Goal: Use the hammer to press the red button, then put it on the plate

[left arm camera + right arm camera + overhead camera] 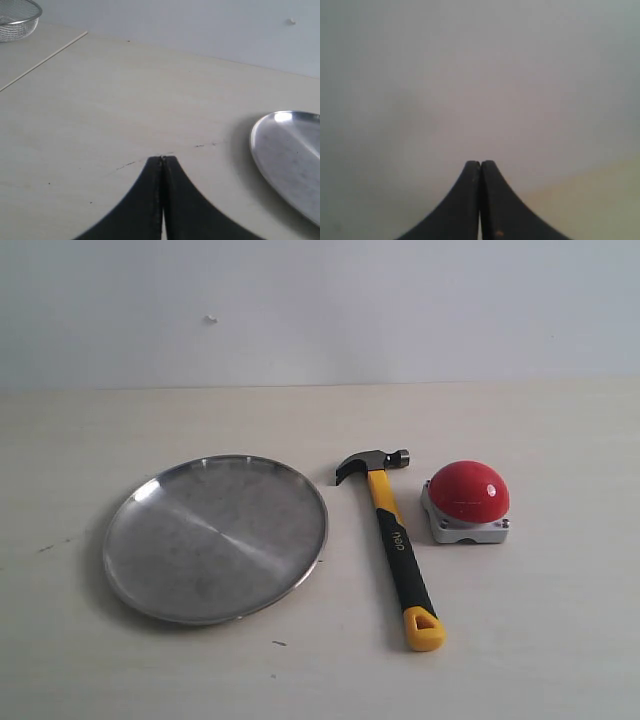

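The hammer (397, 544) lies flat on the pale table in the exterior view, dark head at the far end, yellow handle end toward the front. Just right of its head sits the red button (468, 491) on its grey square base. The steel plate (216, 537) rests to the hammer's left; its edge (290, 157) also shows in the left wrist view. No arm appears in the exterior view. My left gripper (162, 159) is shut with nothing in it, above bare table beside the plate. My right gripper (480, 163) is shut, empty, facing a blank grey surface.
A wire mesh basket (17, 20) stands at a far corner of the left wrist view, beyond a seam (45, 60) in the tabletop. A pale wall (320, 310) runs behind the table. A few dark scuffs (165, 155) mark the surface near the plate.
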Robot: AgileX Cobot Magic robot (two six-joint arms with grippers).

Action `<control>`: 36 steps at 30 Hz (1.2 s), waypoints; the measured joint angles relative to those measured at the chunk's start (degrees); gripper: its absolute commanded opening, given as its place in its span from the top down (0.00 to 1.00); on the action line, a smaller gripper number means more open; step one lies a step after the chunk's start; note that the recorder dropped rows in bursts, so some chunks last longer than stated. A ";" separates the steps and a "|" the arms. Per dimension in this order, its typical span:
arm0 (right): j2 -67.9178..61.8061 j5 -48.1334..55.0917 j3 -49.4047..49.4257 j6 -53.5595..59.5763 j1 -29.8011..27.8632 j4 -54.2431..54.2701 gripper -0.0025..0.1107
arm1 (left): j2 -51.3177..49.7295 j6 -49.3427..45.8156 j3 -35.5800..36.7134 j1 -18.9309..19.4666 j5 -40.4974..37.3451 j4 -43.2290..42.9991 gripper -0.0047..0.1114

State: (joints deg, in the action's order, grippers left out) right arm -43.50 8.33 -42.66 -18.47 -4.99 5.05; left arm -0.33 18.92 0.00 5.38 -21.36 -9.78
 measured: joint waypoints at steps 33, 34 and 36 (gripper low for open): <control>-83.75 61.46 -64.22 7.36 28.94 1.87 0.66 | 0.00 0.00 0.00 0.00 0.00 0.00 0.96; -85.55 61.59 -65.44 8.11 28.94 1.87 0.60 | 0.00 0.00 0.00 0.00 0.00 0.00 0.96; -87.38 61.59 -66.92 8.87 28.94 1.87 0.48 | 0.00 0.00 0.00 0.00 0.00 0.00 0.96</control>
State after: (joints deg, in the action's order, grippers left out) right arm -130.88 69.92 -109.58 -9.60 23.96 6.92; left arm -0.33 18.92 0.00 5.38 -21.36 -9.78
